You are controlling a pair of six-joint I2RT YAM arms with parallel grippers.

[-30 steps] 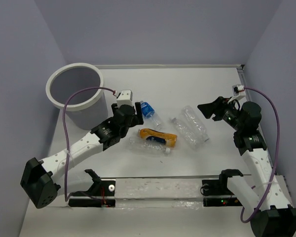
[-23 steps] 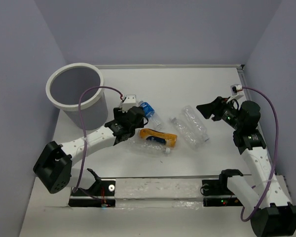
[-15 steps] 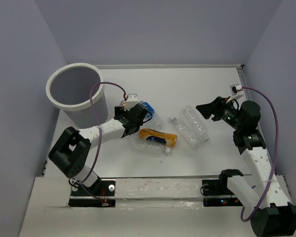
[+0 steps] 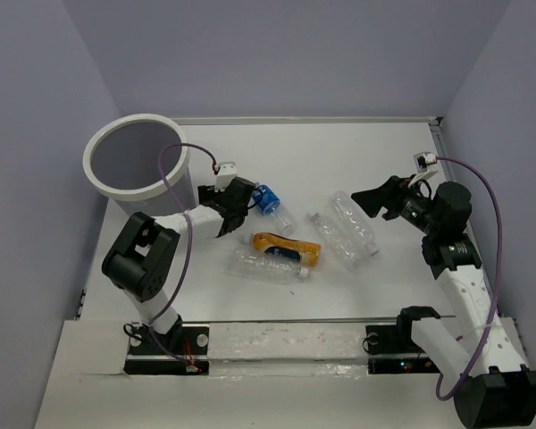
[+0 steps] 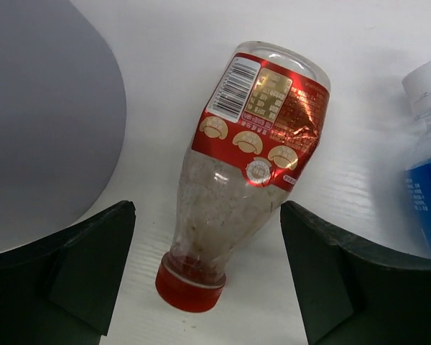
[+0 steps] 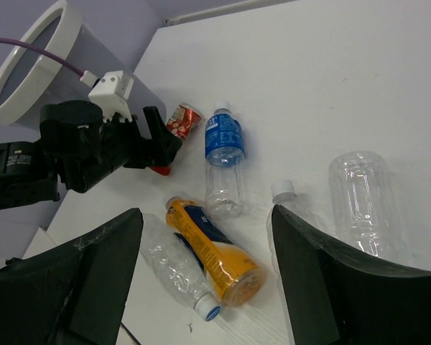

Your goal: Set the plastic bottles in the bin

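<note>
The left gripper (image 5: 207, 215) is spread wide and grips nothing, a red-capped bottle (image 5: 251, 158) being seen flat on the table (image 5: 165, 43) between its fingers, closest to the right-hand one. The bin (image 5: 43, 108) fills the upper left, and a blue-labelled bottle (image 5: 427, 172) is cut off at the right edge. The right gripper (image 6: 205, 215) is likewise held open and empty, the orange bottle (image 6: 215, 248) and clear bottles (image 6: 363, 201) being scattered mid-frame beyond it.
</note>
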